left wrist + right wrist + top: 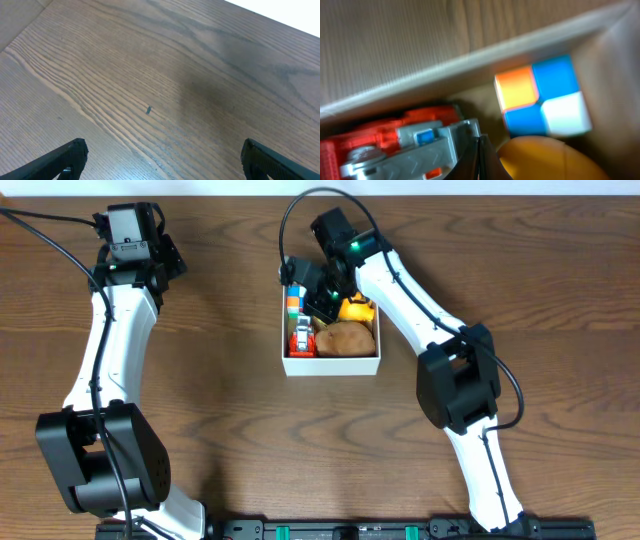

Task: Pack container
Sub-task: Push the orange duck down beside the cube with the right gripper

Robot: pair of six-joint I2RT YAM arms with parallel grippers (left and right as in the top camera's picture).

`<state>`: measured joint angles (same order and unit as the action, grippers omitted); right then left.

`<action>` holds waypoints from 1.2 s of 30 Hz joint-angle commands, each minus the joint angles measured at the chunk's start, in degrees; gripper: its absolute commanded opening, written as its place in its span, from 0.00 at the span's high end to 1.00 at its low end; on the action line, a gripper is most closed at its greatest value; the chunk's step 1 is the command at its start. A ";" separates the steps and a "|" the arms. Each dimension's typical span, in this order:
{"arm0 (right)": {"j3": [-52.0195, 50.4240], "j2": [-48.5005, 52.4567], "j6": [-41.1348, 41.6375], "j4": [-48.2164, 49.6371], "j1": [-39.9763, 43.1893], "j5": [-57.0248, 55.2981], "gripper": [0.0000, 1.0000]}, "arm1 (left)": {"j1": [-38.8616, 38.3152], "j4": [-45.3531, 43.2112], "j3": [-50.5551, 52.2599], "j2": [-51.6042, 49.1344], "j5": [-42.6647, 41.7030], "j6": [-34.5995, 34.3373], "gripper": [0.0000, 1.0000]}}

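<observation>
Two white-and-black robot arms rise from the near edge of the desk [220, 410]. The left arm [105, 350] stretches toward the far left corner, and the left gripper [162, 160] has its fingers spread wide (only the dark tips show in the wrist view). The right arm [420, 310] bends at the elbow and leans toward the middle of the far edge. The right gripper [318, 298] points down with its fingers pressed together.

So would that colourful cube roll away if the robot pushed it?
Probably not. The cube has flat faces and square corners, so it would likely slide rather than roll. It looks like hard plastic, so it's probably stiff and light. It sits near a corner of the container, so the walls would likely stop it.
</observation>
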<state>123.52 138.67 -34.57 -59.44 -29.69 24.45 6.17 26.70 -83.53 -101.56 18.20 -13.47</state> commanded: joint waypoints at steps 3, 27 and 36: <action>-0.20 1.22 1.95 -1.18 1.20 -4.94 0.99 | 0.17 0.07 -0.72 0.46 0.50 0.26 0.02; -0.28 -9.18 2.36 2.84 1.77 -5.86 0.99 | 0.17 0.07 -0.72 0.46 0.50 0.26 0.02; -0.66 -8.04 2.36 2.12 2.43 -6.69 0.99 | 0.17 0.07 -0.72 0.46 0.50 0.26 0.02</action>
<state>123.26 129.78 -32.99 -56.84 -28.08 18.15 6.17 26.68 -83.53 -101.56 18.20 -13.47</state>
